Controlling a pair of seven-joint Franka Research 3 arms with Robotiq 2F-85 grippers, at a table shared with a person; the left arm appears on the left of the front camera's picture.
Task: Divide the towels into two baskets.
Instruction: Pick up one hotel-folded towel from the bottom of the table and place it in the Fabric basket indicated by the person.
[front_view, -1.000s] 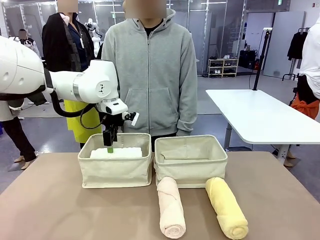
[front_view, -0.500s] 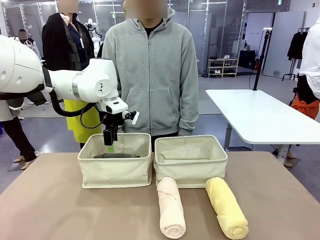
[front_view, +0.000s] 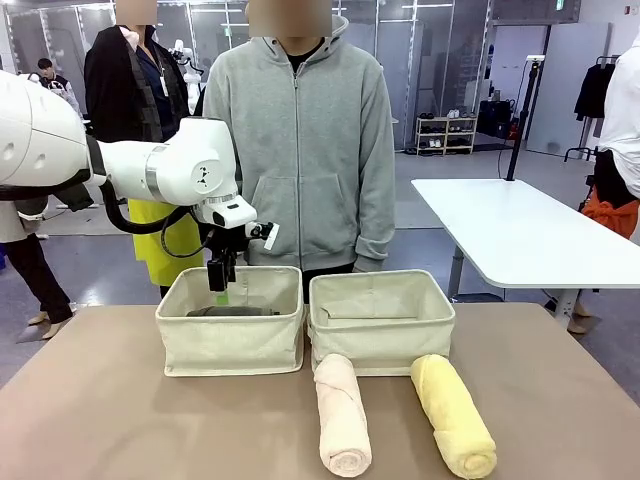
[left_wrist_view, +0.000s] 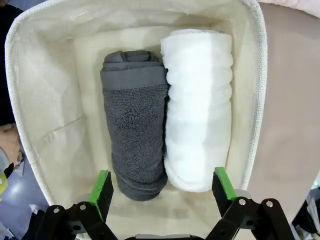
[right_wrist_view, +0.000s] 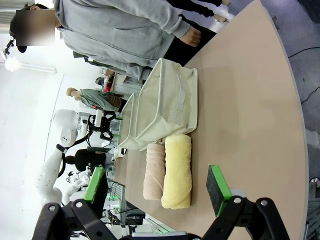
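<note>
**A:** Smooth tan tabletop (front_view: 100, 400), matte and plain. Big bright hall behind it with glass walls. Off to one side a white table (front_view: 520, 230), and at the far edge a person (front_view: 300, 150) in a grey hoodie.

**B:** And the towels?

**A:** Half sorted. Down in the left basket (left_wrist_view: 45, 100), the dark grey towel (left_wrist_view: 135, 135) and white towel (left_wrist_view: 197, 110) side by side and touching, right below the fingers of the left gripper (left_wrist_view: 162, 185). Fingers spread wide, green pads gripping nothing, hanging over the basket. Fluffy terry, snug cylinder rolls. Soft cream canvas walls with a rolled rim.

**B:** Other two?

**A:** Out on the tabletop, the pale pink towel (front_view: 340, 415) and yellow towel (front_view: 455, 415), apart from each other, ends pointing at the right basket (front_view: 380, 340). Pink end right up against its front wall, touching or not, can't tell. Both well ahead of the right gripper (right_wrist_view: 157, 180) fingers, also spread wide with nothing between them.

**B:** Room to move?

**A:** Plenty of bare tabletop either side of the rolls. Baskets just beside each other, only a tight gap. Some slack inside the left basket on the grey roll's side.
</note>
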